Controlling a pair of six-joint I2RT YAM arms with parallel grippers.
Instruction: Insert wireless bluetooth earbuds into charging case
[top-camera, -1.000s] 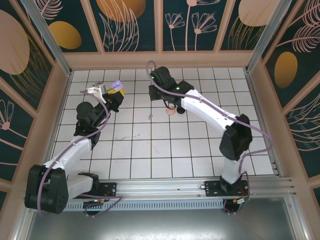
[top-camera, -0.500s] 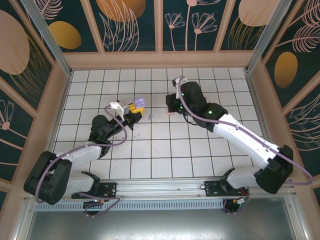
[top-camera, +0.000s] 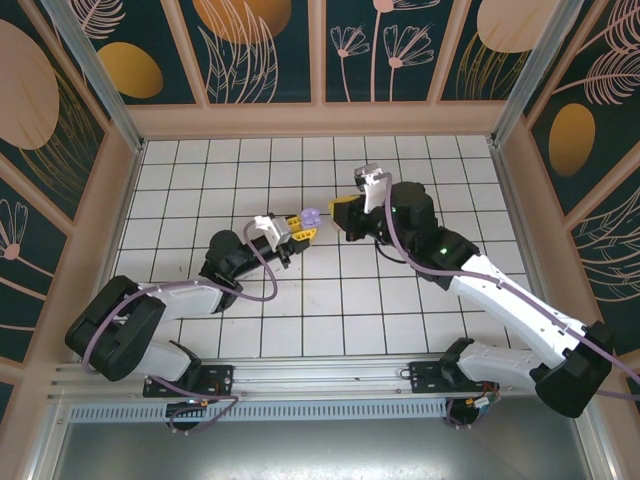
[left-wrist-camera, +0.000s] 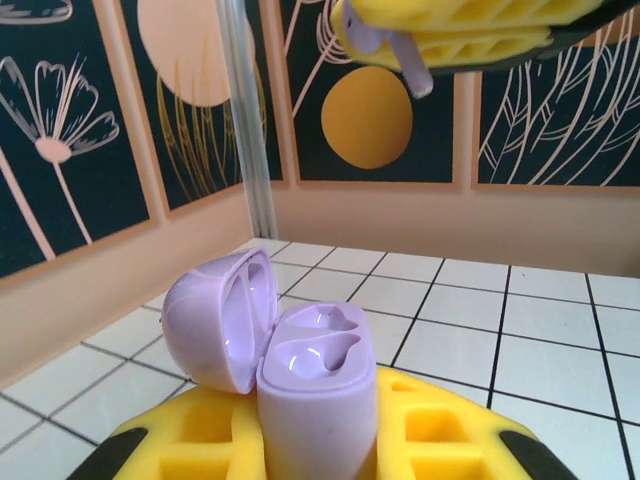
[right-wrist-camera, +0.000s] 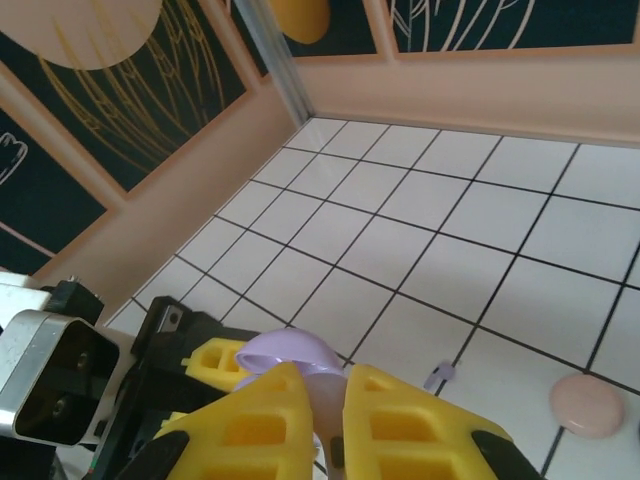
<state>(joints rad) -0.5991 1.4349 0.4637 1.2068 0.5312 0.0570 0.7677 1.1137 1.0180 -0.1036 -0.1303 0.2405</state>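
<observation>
Over the left gripper (left-wrist-camera: 318, 455), closed on the open case (left-wrist-camera: 300, 370), the right gripper (left-wrist-camera: 450, 30) pinches an earbud (left-wrist-camera: 405, 62), stem slanting down; the right wrist view shows a second earbud (right-wrist-camera: 438, 376) on the bench (right-wrist-camera: 480, 230).

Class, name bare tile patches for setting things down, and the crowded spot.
Free: along the back wall; right of the right arm; near tiles between it and the left arm. Crowded: centre, around left hand and right hand.

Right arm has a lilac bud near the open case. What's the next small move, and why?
Probably ease the right gripper down toward the case, lining the stem with a socket. The lilac earbud it pinches hangs above and apart from the case, which the left gripper holds upright, lid open, both sockets empty.
</observation>
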